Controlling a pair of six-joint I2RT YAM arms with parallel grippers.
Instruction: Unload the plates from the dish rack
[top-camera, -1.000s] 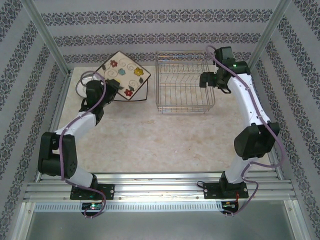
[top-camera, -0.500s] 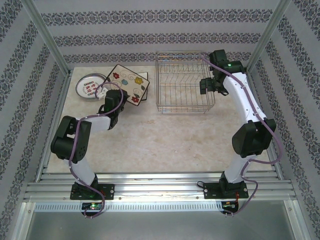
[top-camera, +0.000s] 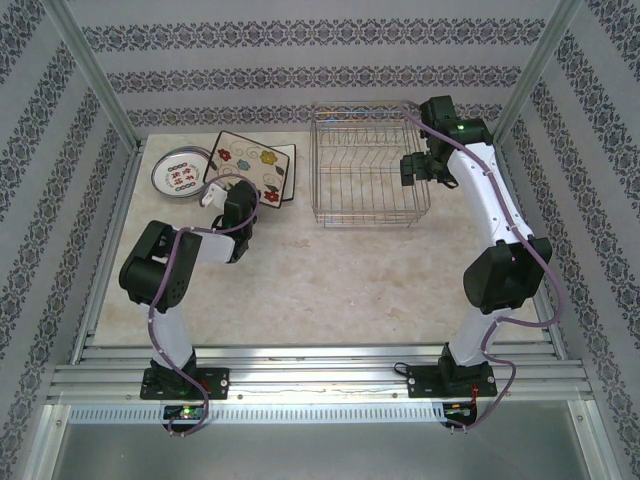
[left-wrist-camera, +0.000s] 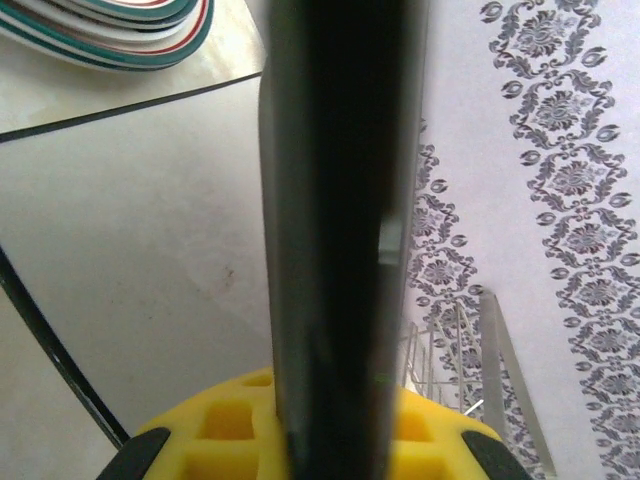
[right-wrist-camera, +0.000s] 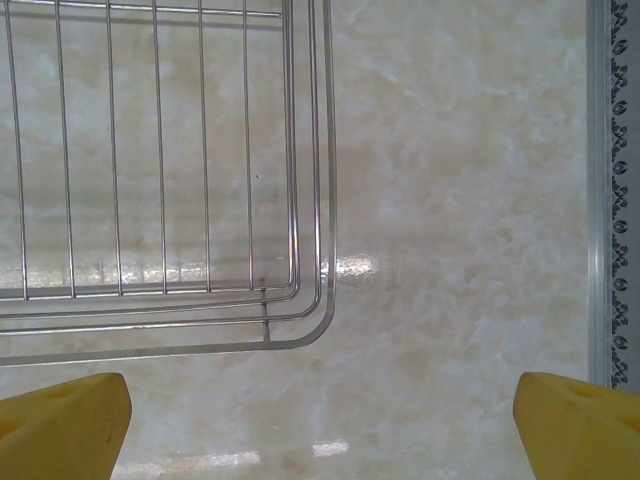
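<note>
Overhead, a pale marbled worktop (top-camera: 330, 280) sits inside walls of striped, patterned wallpaper (top-camera: 300, 75), with two robot arms bolted at its near edge. The left arm is folded tightly back on itself. Its claw (top-camera: 213, 192) sits at the near left corner of a square cream plate (top-camera: 258, 162) with a dark brown rim and coloured flowers, at the far left of the worktop. The left wrist camera shows the claw's yellow pads (left-wrist-camera: 225, 430) pressed together on that dark rim, which runs edge-on as a dark vertical band up the middle of the view. A dark edge showing past the plate's right side looks like a second square plate (top-camera: 291, 172) underneath. Whether the pinched plate touches it cannot be told.

Just to the left lies a small stack of round plates (top-camera: 180, 175), white with red writing and red-and-dark bands.

The dish rack (top-camera: 366, 170), a silver wire basket, stands at the far middle of the worktop, apart from the plates, its wires bare. The right arm reaches up to the rack's right side, where its claw (top-camera: 410, 172) hangs spread wide. The right wrist camera looks down on a rounded corner of the rack, with a yellow fingertip (right-wrist-camera: 65, 420) in each lower corner and nothing between them.
</note>
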